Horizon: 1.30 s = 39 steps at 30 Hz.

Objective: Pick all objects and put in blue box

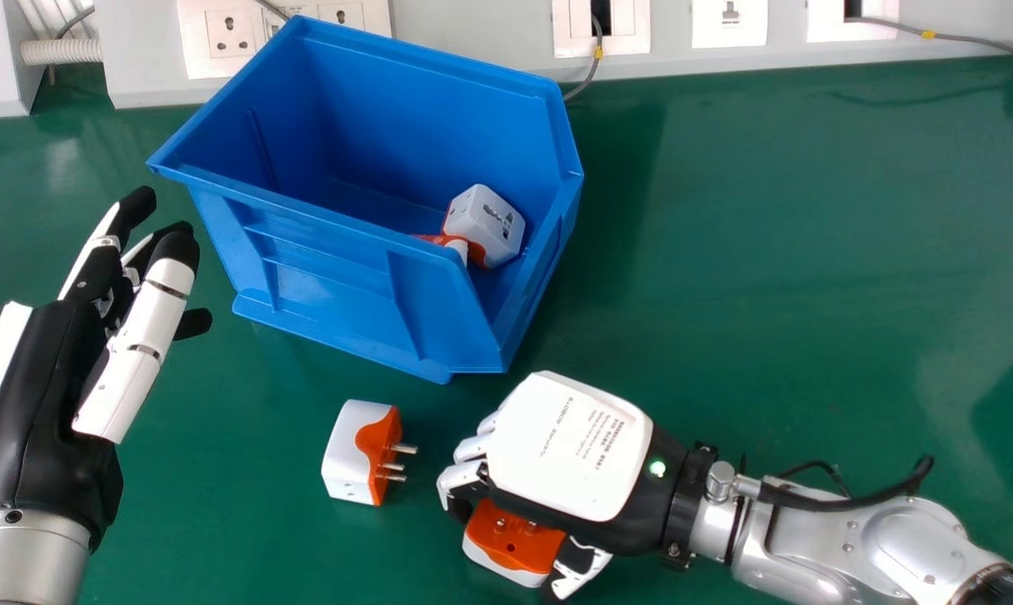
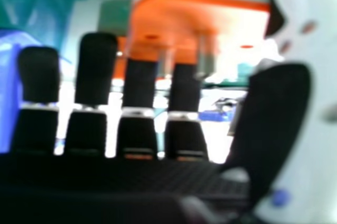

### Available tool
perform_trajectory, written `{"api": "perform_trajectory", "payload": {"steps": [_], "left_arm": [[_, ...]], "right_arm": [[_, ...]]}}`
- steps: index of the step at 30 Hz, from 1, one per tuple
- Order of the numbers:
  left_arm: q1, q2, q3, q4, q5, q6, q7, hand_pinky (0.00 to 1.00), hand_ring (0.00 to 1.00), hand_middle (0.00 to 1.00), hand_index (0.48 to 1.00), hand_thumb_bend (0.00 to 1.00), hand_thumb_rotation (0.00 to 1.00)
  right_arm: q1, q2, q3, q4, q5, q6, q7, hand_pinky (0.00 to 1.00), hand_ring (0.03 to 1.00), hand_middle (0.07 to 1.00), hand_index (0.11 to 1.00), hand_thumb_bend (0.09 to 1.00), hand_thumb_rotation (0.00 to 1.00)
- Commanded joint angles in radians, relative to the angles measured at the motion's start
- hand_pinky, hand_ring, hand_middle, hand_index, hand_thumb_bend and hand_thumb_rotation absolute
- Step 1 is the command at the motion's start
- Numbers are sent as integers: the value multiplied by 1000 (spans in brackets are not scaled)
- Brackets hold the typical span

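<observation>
Green table (image 1: pixel 767 252), wall sockets (image 1: pixel 229 34) behind. Right hand (image 1: pixel 590 454) partly closed, fingers and thumb around nearer adapter (image 1: pixel 515 542), in front of blue box (image 1: pixel 322 252). Adapter seems light, hard, maybe slippery; better pinch white sides (image 1: pixel 502 571), not pins (image 2: pixel 205 58). Left hand (image 1: pixel 44 395) relaxed open, beside box.

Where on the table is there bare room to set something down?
The widest bare patch of table lies right of the blue box, between the socket strip and the right arm. A smaller one separates the left hand from the loose adapter. It is crowded between that adapter and the right hand, and where the left fingertips near the box.
</observation>
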<state>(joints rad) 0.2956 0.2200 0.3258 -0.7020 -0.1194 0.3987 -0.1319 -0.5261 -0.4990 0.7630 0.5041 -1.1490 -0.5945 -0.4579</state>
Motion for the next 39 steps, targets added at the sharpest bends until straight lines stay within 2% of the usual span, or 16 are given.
{"api": "perform_trajectory", "payload": {"steps": [1,14,21,29,39], "left_arm": [[0,12,10,-22,-3,-19,-5,786,887,904,945,426,759],[-3,14,15,-21,-5,-17,-12,790,886,905,946,429,757],[-4,15,19,-11,-5,-24,-20,790,886,905,946,430,755],[-9,15,16,-13,-2,-21,-20,790,886,905,946,432,754],[-21,22,16,1,-1,-22,-21,788,885,904,945,432,753]], "right_arm": [[7,3,-31,-33,23,34,26,291,383,505,533,510,0],[58,9,-121,-218,93,110,200,335,402,511,491,511,0],[92,16,-164,-324,124,143,282,350,410,508,470,506,0],[127,15,-185,-400,152,133,342,354,415,511,471,504,0],[193,17,-199,-450,191,103,358,354,419,514,473,501,0]]}}
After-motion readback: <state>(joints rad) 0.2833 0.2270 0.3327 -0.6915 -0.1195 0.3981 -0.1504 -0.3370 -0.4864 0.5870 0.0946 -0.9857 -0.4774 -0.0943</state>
